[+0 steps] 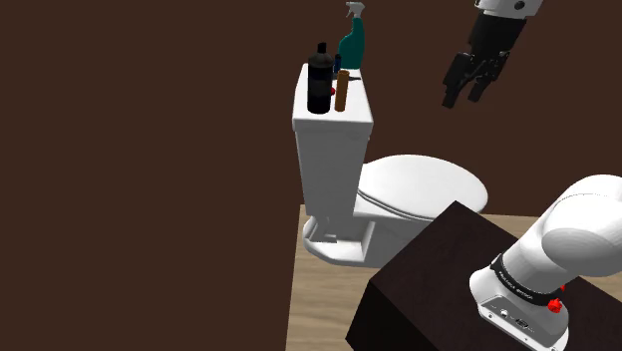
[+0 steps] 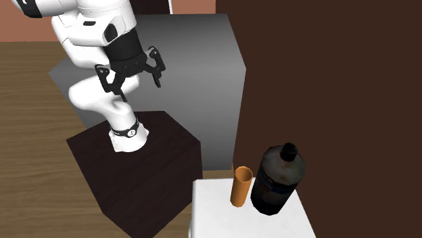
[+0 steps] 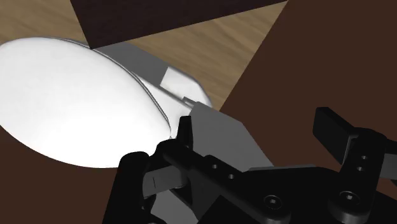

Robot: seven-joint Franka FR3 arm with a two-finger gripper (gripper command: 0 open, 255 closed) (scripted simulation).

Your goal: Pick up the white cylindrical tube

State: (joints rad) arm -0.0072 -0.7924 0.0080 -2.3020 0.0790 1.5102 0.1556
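arm (image 1: 583,234): glossy white shells | dark joint bands (image 1: 520,283) | red knobs (image 1: 554,305) | gripper (image 1: 466,94): all black

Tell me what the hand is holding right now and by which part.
Nothing. The hand is open in the air and empty; the brown tube stands untouched on the toilet tank beside a dark bottle.

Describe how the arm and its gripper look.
The arm is white with rounded links and dark joints. A black band with small white lettering rings its base, beside red marks. The gripper is all black, with two fingers.
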